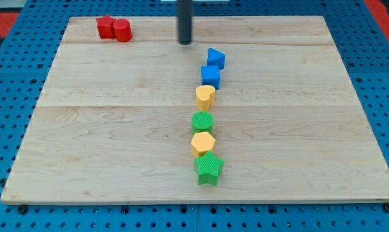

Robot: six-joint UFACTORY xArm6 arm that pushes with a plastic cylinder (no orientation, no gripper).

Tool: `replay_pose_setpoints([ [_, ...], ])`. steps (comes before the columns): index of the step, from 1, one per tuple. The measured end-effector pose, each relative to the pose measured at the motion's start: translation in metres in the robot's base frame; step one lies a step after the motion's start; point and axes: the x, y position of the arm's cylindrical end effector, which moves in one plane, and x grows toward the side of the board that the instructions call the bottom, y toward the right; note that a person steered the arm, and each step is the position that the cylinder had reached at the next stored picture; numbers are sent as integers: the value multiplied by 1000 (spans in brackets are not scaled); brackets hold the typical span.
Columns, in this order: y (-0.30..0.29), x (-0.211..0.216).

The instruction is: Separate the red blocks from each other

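Observation:
Two red blocks sit touching each other near the board's top-left corner: a red star-like block (pixel 105 27) on the left and a red cylinder (pixel 122 30) on its right. My tip (pixel 184 42) is at the view's top centre, well to the right of the red cylinder and apart from it. It is up and to the left of the blue blocks.
A column of blocks runs down the board's middle: a blue triangular block (pixel 215 58), a blue cube (pixel 210 77), a yellow heart (pixel 205 96), a green cylinder (pixel 202 121), a yellow hexagon (pixel 202 143) and a green star (pixel 208 167). The wooden board (pixel 84 142) lies on a blue pegboard.

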Motion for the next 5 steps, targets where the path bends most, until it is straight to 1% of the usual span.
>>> replay_pose_setpoints([
  [1, -110, 2],
  [2, -170, 23],
  [3, -228, -25],
  [4, -202, -70],
  [5, -86, -18],
])
